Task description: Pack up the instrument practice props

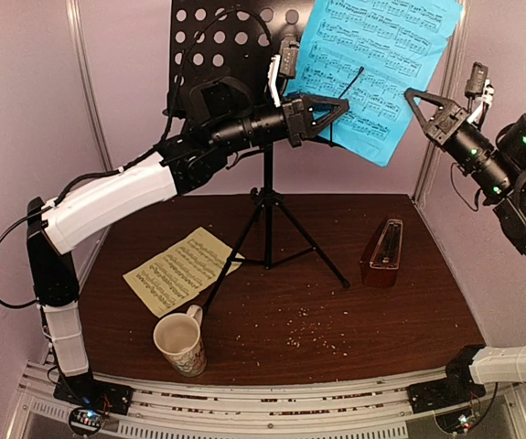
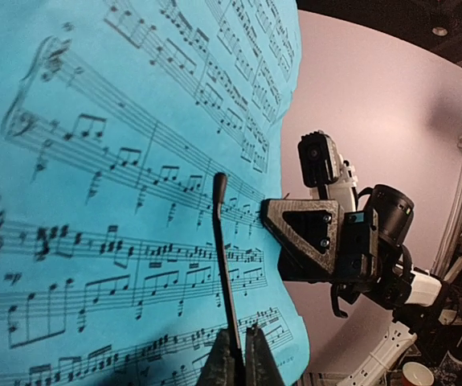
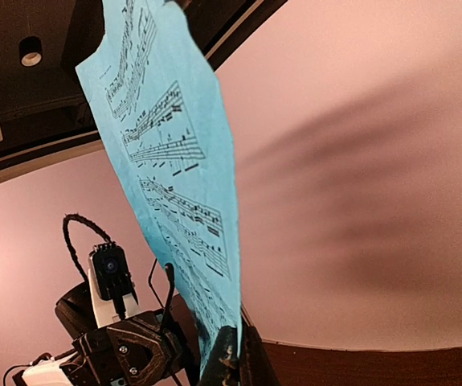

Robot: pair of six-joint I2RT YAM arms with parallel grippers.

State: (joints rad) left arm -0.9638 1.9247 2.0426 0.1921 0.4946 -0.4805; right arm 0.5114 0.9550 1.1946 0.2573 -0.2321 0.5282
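The black perforated music stand [image 1: 217,37] stands on its tripod [image 1: 267,219] at the back. A blue music sheet [image 1: 381,64] hangs at its right. My left gripper [image 1: 340,110] is shut on the stand's thin black retainer rod [image 2: 224,257], which lies across the blue sheet [image 2: 118,161]. My right gripper [image 1: 411,95] is shut on the blue sheet's right edge [image 3: 182,177], jaws pinching it [image 3: 235,354]. A pale yellow sheet [image 1: 180,270] lies flat on the table at the left. The red-brown metronome [image 1: 386,254] stands at the right.
A cream patterned mug [image 1: 181,343] stands near the front left edge. Crumbs [image 1: 313,320] are scattered on the dark wooden table [image 1: 409,320]. Pink walls close in on both sides and behind. The tripod legs spread across the table's middle.
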